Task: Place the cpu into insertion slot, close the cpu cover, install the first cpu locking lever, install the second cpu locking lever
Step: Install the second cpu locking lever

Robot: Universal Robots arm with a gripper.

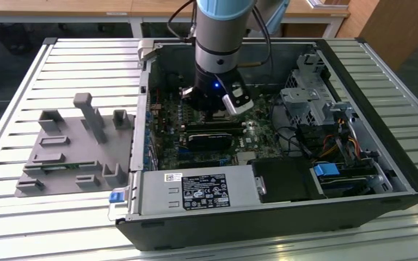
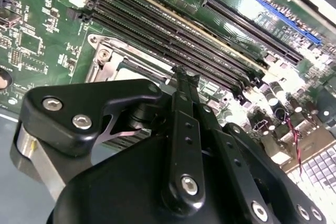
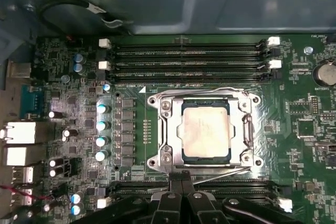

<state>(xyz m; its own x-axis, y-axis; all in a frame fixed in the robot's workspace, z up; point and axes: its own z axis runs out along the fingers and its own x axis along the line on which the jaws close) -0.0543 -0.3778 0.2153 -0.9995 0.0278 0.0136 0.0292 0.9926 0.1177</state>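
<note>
I see the cpu (image 3: pixel 205 130) lying in the insertion slot (image 3: pixel 206 157), the cpu cover (image 3: pixel 206 100) shut around it; my jaws (image 3: pixel 181 178) look narrow, holding nothing.

White printed label (image 1: pixel 204 191) on the power supply housing, small print and certification marks, not legible, small white sticker (image 1: pixel 173 176) beside it, unreadable, faint white markings on the green circuit board (image 3: pixel 294 103), too small to read

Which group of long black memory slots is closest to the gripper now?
The memory slots on the gripper's side of the cpu; its fingertips reach them, whereas the other group lies beyond the socket.
</note>
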